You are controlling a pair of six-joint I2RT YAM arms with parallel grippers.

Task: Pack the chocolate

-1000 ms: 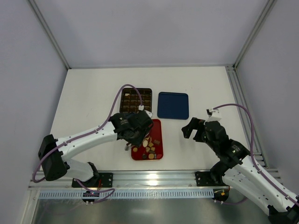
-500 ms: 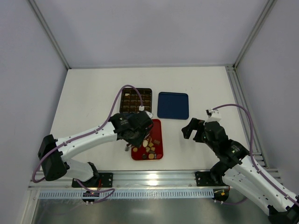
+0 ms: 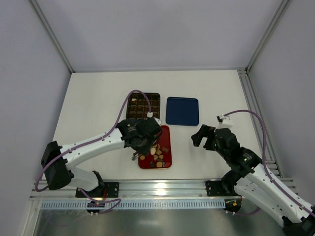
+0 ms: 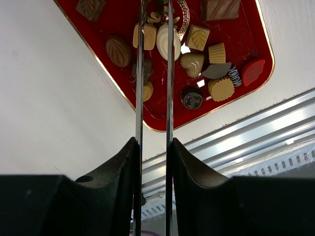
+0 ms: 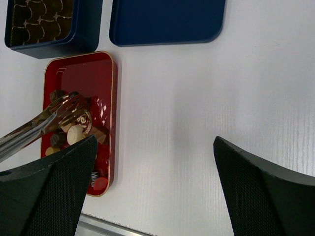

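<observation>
at the near edge, a ribbed aluminium rail (image 3: 157, 189) is seen, with both arm bases bolted to it. beyond it a matte white worktop (image 3: 93, 98) is spread, and bright glare from the rail is caught in the left wrist view. nearest on the worktop, a red tray (image 4: 115, 19) with a gold rim is laid, and the chocolate (image 4: 220, 88) is held in it: tan, cream and dark pieces are bunched towards its near end. the left gripper (image 4: 155, 14) is poised over this tray; its thin metal jaws are kept parallel with a narrow gap, and a cream oval piece is framed between them, though it cannot be told whether anything is pinched. the right gripper (image 5: 155, 139) is held over bare worktop to the right of the tray, its jaws spread wide. farther back, a brown gridded box (image 3: 143, 104) and a flat blue tray (image 3: 182, 111) are set side by side. the space is closed in by pale grey walls (image 3: 157, 29) and slanted metal posts (image 3: 51, 34).
</observation>
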